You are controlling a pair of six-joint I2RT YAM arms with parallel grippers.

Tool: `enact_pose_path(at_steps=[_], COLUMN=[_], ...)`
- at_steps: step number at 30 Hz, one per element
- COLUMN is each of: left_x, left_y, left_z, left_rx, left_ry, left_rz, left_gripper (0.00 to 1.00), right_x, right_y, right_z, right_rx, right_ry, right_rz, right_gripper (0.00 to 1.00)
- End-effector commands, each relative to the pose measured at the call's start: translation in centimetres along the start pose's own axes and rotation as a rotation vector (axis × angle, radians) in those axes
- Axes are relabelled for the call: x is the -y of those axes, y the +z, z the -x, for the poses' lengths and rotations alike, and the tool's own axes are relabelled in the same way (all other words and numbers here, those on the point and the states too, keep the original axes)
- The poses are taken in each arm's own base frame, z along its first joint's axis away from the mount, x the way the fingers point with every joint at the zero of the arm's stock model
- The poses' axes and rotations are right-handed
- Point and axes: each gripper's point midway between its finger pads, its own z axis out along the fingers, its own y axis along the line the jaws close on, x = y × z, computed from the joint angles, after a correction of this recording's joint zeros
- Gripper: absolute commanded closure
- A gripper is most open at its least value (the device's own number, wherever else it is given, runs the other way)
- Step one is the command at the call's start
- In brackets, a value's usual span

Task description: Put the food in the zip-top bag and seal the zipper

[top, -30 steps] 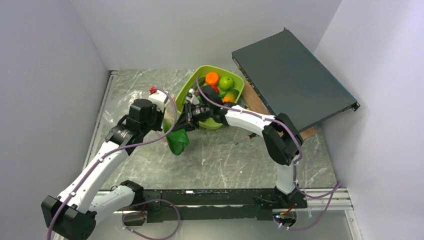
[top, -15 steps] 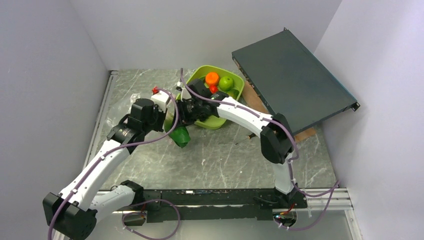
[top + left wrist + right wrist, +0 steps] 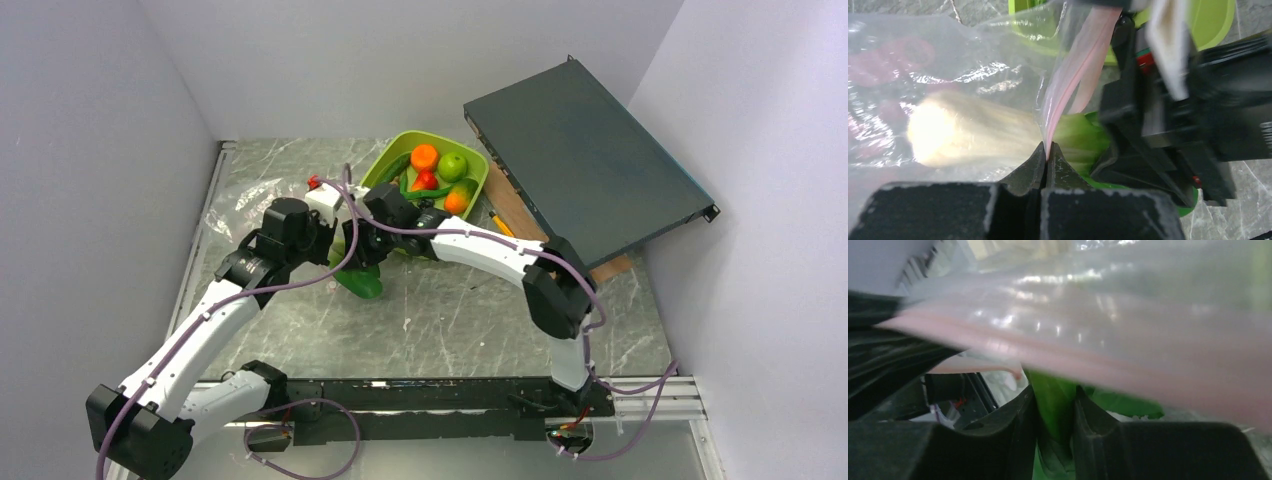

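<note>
Clamps the left jaws fully shut on the zipper point(image 3: 1083, 65), pinching the pink strip at its lower bend and lifting that lip of the zip-top bag point(image 3: 948, 55) off the table point(image 3: 450, 310). Grips the leafy green end of the leek point(image 3: 973, 135) in the right jaws, closed snugly round the leaves, just under the raised strip. Shows the leek's white end inside the clear film and the green end outside the mouth, so roughly half in. Finds the bag toward the far left corner of the table, crumpled behind the lifted lip, with both wrists meeting just in front of it. Hints at something reddish deeper in the bag, too blurred to name. Leaves the lime-green tray point(image 3: 484, 165) by the far edge, just right of the bag's mouth, with an orange point(image 3: 424, 156), a green apple point(image 3: 453, 165), a cucumber point(image 3: 393, 167) and other small pieces inside.

Reads as the loading step, with one piece part-way through the mouth and more food waiting in the tray; puts sealing well off. Calls next for pushing the leek further toward the far left corner until the leaves clear the strip, then letting go and drawing the right jaws straight back without dragging the film. Needs the left pinch firm meanwhile, or risks the mouth folding shut over the leaves.
</note>
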Motion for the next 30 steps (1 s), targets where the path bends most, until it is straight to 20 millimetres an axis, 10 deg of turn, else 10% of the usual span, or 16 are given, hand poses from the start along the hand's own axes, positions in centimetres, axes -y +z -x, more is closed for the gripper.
enact_pose_path(at_steps=[1, 19, 27, 30], left_x=[0.5, 0.6, 0.5, 0.6], left_y=[0.0, 0.3, 0.4, 0.3], left_z=[2.0, 1.9, 1.8, 1.9], left_rx=[0.073, 0.06, 0.055, 0.059], left_ry=[-0.009, -0.064, -0.077, -0.076], left_rz=[-0.03, -0.047, -0.057, -0.064], left_gripper=[1.0, 1.0, 1.0, 1.0], right_x=[-3.9, -1.3, -4.5, -4.5], right_y=[-4.2, -6.5, -5.6, -4.2], right_z=[7.2, 1.0, -1.7, -2.0], right_rx=[0.358, 0.303, 0.264, 0.281], right_ry=[0.058, -0.089, -0.167, -0.213], right_rz=[0.197, 0.104, 0.124, 0.062], right_gripper=[0.69, 0.28, 0.2, 0.01])
